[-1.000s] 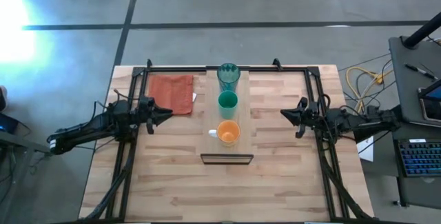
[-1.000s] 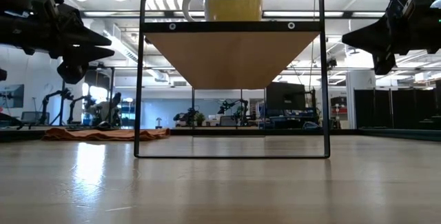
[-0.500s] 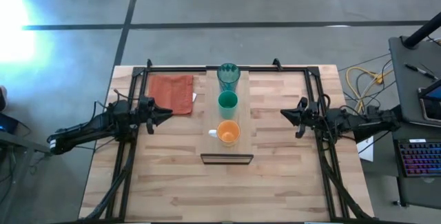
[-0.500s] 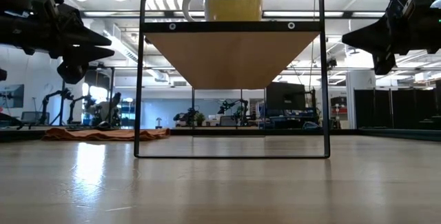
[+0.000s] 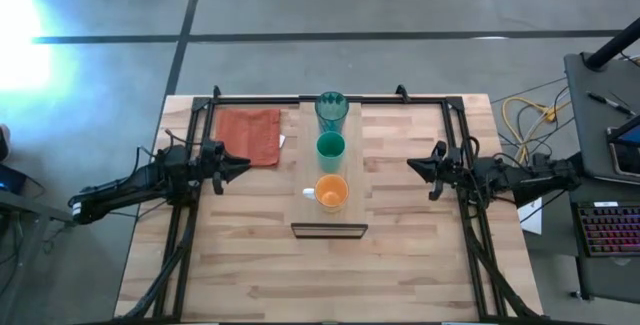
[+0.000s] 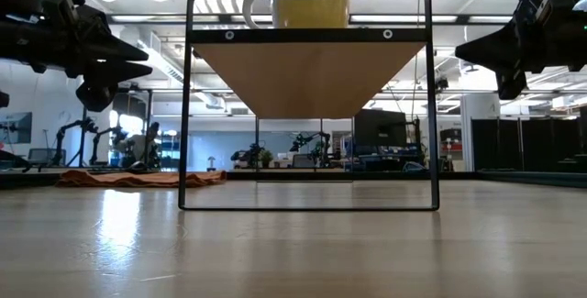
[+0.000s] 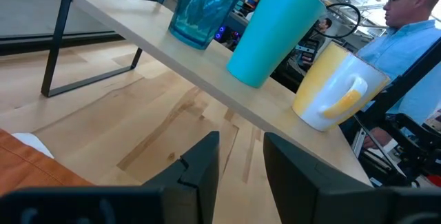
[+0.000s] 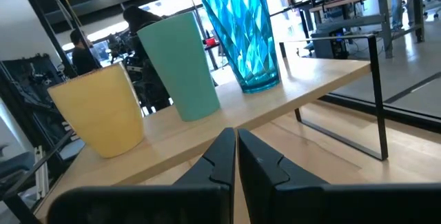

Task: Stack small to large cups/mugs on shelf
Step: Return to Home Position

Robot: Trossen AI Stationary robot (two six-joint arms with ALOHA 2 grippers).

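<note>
Three cups stand upright on their bases in a row along the raised light-wood shelf. The teal tumbler is farthest, the green cup is in the middle, and the orange mug with its white handle is nearest. My left gripper hovers left of the shelf, its fingers a little apart and empty in the left wrist view. My right gripper hovers right of the shelf, shut and empty in the right wrist view. Both wrist views show the tumbler, green cup and mug.
An orange-red cloth lies flat on the table's far left part. The shelf's dark metal frame stands on the table, with open space under the plank. A person shows beyond the table.
</note>
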